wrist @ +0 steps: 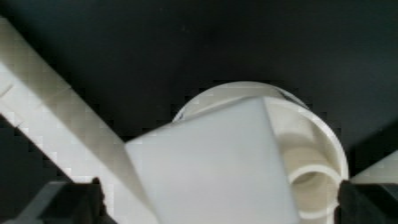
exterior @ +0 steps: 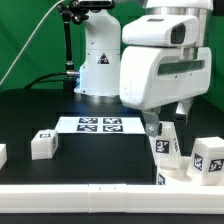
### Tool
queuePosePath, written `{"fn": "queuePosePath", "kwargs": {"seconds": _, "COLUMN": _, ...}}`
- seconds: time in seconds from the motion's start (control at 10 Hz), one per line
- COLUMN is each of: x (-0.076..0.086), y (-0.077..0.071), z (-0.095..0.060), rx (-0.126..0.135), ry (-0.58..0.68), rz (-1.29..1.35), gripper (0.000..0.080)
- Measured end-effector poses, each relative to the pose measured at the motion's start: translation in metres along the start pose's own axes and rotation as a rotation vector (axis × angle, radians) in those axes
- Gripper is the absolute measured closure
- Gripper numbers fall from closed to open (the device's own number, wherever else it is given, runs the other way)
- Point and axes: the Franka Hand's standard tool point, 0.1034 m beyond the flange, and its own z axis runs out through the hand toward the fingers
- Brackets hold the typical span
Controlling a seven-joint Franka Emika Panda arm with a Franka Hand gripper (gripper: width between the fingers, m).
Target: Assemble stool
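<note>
My jaws: spread wide and empty. In the wrist view my fingers (wrist: 377, 170) sit out at the edges, with a gap on either side of the block between them, so I am clamped on nothing.
Nearest part: a stubby white leg (exterior: 163, 147) bearing a square tag. It stands on the round white seat towards the exterior view's right, directly under me.
Leg relative to my jaws: between the fingers and just below them. I see no contact, though the wrist view is too close and blurred to be sure of the last gap.
Seat: the round, ring-shaped seat (wrist: 317, 140) lies just beneath that leg in the wrist view.
Other parts: a far-left leg (exterior: 42, 143) and a far-right leg (exterior: 208, 157), both apart from me.
Handling, my guess: hard moulded plastic, light and stiff with no give. The smooth faces may be slippery.
Where to take hold: mid-height on two flat opposite faces, never across a corner, and clear of whichever end must meet the seat.
Fit: the block nearly fills my opening, so centring matters.
Risk: it is unlikely to break, but so light a piece may topple or skate if one finger arrives first.
Nearby: the border rail (exterior: 100, 190) lies in front and the marker board (exterior: 100, 125) behind.
</note>
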Motion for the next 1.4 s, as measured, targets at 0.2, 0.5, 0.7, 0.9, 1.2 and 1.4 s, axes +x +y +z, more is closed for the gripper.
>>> {"fn": "queuePosePath", "kwargs": {"seconds": 0.2, "x": -0.0005, "y": -0.002, "z": 0.0023, "rx": 0.003, "ry": -0.003, "rz": 0.01, "gripper": 0.0151}}
{"fn": "queuePosePath", "kwargs": {"seconds": 0.5, "x": 0.0007, "y": -0.0037, "z": 0.003, "rx": 0.003, "ry": -0.005, "rz": 0.028, "gripper": 0.0408}}
{"fn": "queuePosePath", "kwargs": {"seconds": 0.7, "x": 0.0003, "y": -0.0034, "z": 0.0031, "rx": 0.003, "ry": -0.005, "rz": 0.075, "gripper": 0.0463}}
{"fn": "queuePosePath", "kwargs": {"seconds": 0.9, "x": 0.0001, "y": -0.0032, "z": 0.0031, "rx": 0.003, "ry": -0.005, "rz": 0.145, "gripper": 0.0463}}
{"fn": "queuePosePath", "kwargs": {"seconds": 1.2, "x": -0.0062, "y": 0.0026, "z": 0.0024, "rx": 0.009, "ry": -0.017, "rz": 0.447, "gripper": 0.0462}}
{"fn": "queuePosePath", "kwargs": {"seconds": 1.4, "x": -0.008, "y": 0.0019, "z": 0.0043, "rx": 0.008, "ry": -0.018, "rz": 0.643, "gripper": 0.0462}}
